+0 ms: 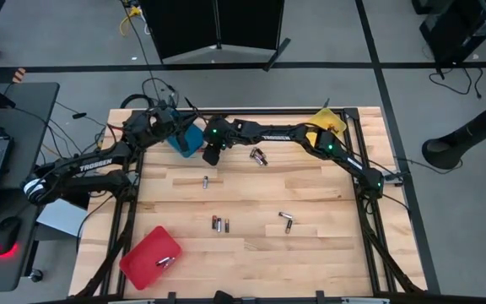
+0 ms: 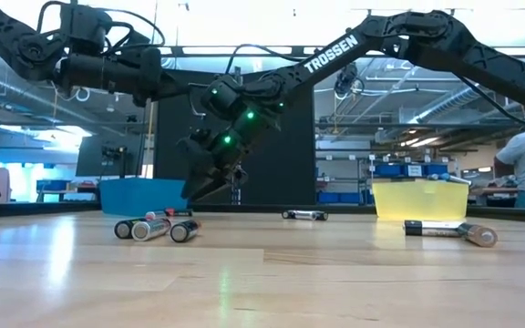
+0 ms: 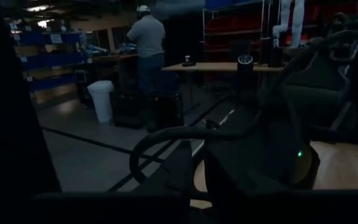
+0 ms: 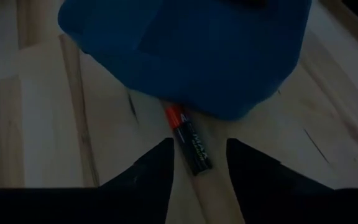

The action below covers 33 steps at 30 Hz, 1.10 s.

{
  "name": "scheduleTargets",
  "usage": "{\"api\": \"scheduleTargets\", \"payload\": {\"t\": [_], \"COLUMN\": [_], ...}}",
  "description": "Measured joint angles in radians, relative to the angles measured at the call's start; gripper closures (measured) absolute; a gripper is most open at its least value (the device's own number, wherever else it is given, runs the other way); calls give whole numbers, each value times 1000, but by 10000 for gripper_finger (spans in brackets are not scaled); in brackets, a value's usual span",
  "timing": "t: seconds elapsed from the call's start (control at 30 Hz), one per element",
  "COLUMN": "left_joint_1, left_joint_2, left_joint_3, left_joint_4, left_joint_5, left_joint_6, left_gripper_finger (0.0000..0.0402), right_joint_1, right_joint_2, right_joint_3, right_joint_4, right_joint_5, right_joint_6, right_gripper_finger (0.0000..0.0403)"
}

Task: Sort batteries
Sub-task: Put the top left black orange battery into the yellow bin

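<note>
On the pale plank desk, the right gripper's spread fingers straddle a slim black-and-red cylindrical battery, its far end hidden under the smooth blue tray; left fingers indiscernible.

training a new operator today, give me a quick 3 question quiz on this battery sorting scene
1. True or false: the right gripper has its fingers open on either side of a black-and-red battery lying beside the blue tray.
2. Which tray already has a battery in it? A) red tray B) yellow tray C) neither
3. Fill in: the left gripper hangs over the ____ tray.

Key: 1 true; 2 A; 3 blue
</note>
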<state>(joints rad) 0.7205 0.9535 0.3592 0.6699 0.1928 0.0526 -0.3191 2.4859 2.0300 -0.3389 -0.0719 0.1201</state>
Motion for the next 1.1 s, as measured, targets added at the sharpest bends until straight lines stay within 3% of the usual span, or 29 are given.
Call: {"api": "scheduleTargets", "payload": {"t": [0.27,0.6,0.73,0.93,1.1], "left_joint_1": [50,64,124,250,275], "left_joint_2": [0,-6,-60,-137,-131], "left_joint_3": [0,0,0,0,0], "left_joint_4": [-26,-116,-114,-120,-139], "left_joint_5": [113,286,301,379,413], "left_joint_6": [-38,-42,-98,-171,-169], "left_gripper_finger": [393,394,395,397,397], "right_joint_1": [3,3,5,14,11], "right_joint_2": [-4,-5,0,8,17], "right_joint_3": [0,0,0,-2,-2], "right_joint_4": [-17,-7,3,6,9], "right_joint_5": [-5,-17,-61,-12,9], "right_joint_6": [51,61,-23,-45,-84], "right_gripper_finger": [232,208,216,243,243]}}
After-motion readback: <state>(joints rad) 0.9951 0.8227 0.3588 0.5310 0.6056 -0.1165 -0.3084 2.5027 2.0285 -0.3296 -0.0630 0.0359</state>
